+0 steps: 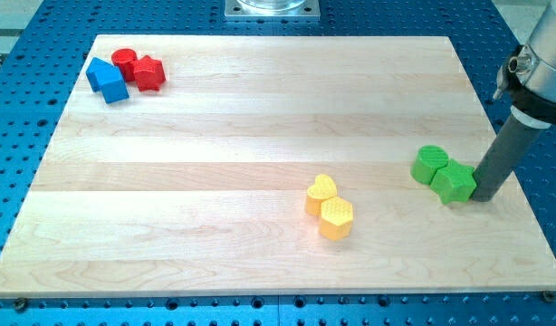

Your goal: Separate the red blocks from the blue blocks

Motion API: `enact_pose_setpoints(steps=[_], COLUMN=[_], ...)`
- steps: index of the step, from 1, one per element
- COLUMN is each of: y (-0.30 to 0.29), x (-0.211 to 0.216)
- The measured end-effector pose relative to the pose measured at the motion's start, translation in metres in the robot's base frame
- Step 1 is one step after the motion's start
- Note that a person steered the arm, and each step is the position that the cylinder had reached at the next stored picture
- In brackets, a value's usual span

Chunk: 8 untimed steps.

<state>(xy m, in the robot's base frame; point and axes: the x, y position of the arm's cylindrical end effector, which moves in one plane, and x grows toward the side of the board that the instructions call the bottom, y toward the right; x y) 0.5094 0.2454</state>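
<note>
At the view's top left, two blue blocks lie against a red round block and a red star-like block; the four touch in one cluster. My tip is far away at the view's right, touching the right side of a green star-like block. A wide stretch of board lies between my tip and the red and blue blocks.
A green round block touches the green star-like block on its left. A yellow heart-shaped block and a yellow hexagonal block sit together at the bottom middle. The wooden board rests on a blue perforated table.
</note>
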Motion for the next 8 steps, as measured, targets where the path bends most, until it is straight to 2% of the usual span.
enact_pose_setpoints(steps=[1,2,3,6,7,8], y=[0.0,0.024,0.007,-0.268,-0.31,-0.345], x=[0.0,-0.042,-0.128,-0.298,-0.317,-0.317])
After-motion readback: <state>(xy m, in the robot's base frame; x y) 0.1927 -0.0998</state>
